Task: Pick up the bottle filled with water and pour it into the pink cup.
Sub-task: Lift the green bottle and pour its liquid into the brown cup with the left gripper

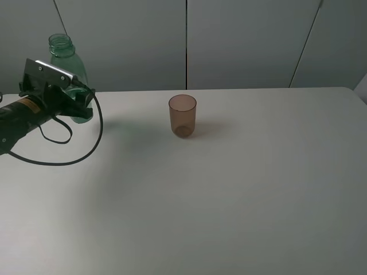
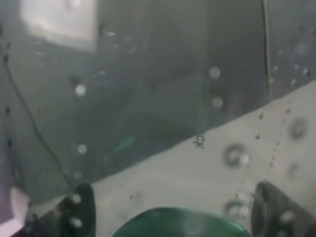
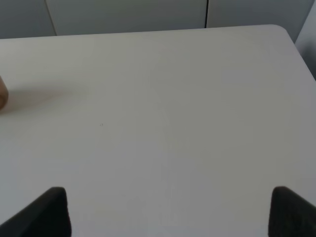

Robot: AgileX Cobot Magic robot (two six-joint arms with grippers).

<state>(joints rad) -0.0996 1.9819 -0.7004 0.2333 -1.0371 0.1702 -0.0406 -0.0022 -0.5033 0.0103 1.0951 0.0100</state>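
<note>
The green transparent bottle stands at the table's back left, capless, with its lower body hidden behind my left gripper. The gripper's jaws stand on either side of the bottle's body and hold it. In the left wrist view the wet bottle wall fills the picture, with the dark fingertips at both sides of it. The pink cup stands upright near the table's middle, well to the right of the bottle. A sliver of the cup shows in the right wrist view. My right gripper is open over bare table.
The white table reaches to a grey panelled wall at the back. The left arm's black cable loops over the table beside the bottle. The table's right corner shows in the right wrist view.
</note>
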